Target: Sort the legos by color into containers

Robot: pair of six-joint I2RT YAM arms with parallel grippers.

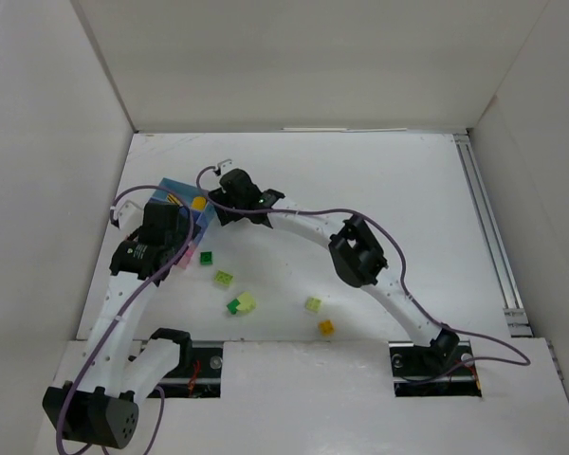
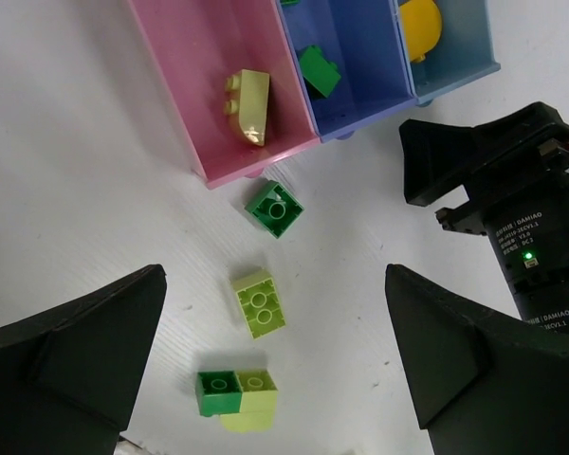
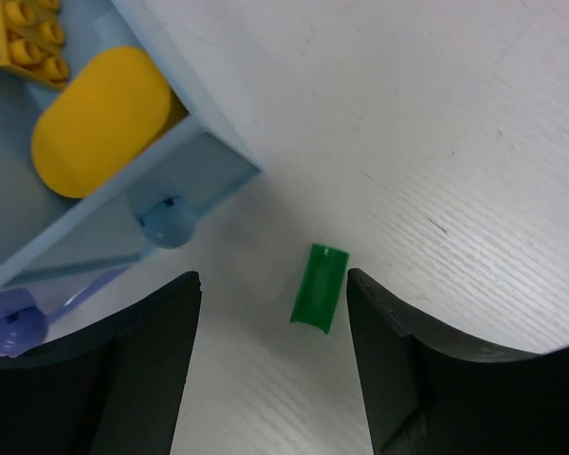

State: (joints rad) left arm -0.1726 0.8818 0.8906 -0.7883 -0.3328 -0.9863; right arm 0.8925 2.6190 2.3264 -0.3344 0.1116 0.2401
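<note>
right pincer (image 3: 272,281) straddles a green lego (image 3: 320,288) on the table (image 3: 436,142) beside the light blue tray (image 3: 104,223), jaws apart to grip it; left pincer (image 2: 275,277) hangs wide apart.

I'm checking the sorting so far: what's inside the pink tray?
One pale yellow brick lies in the pink tray. Its far end is cut off in the left wrist view and the left arm covers it from above, so more may be hidden.
</note>
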